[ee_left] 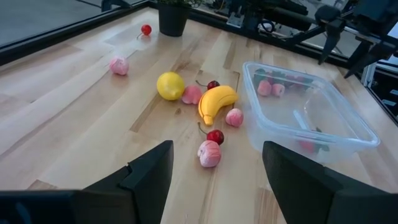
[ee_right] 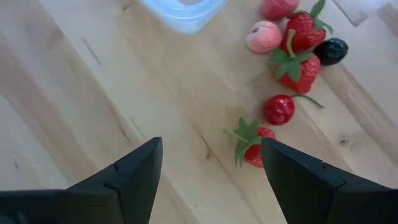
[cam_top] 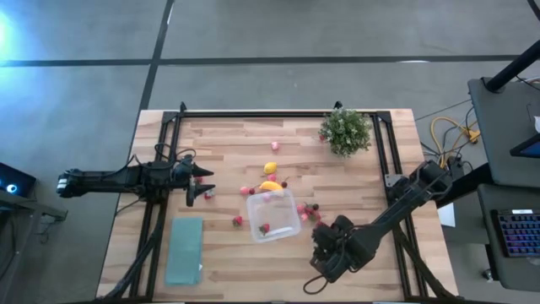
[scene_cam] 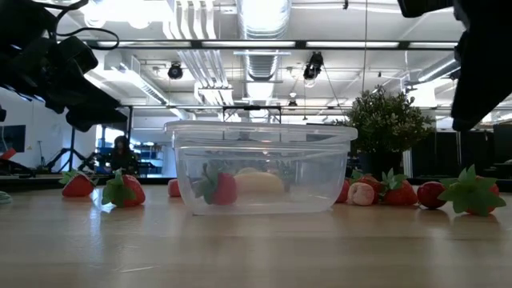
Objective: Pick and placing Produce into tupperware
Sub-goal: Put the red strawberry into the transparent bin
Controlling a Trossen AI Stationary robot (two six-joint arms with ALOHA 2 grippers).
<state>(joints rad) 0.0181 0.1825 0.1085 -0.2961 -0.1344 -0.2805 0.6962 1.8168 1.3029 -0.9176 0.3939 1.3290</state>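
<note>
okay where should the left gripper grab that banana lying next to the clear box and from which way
Grip the banana across its thick middle, coming down from above. It lies flat on the table, curved, with small pieces close around it, so set the left gripper fingers across the curve, clear of the tupperware wall. Probably the safest hold.

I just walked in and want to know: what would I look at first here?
Probably the clear tupperware in the middle of the wooden table, with a strawberry inside. Bright toy fruit lies scattered around it, like the yellow banana and lemon. A green potted plant stands at the far edge.
</note>
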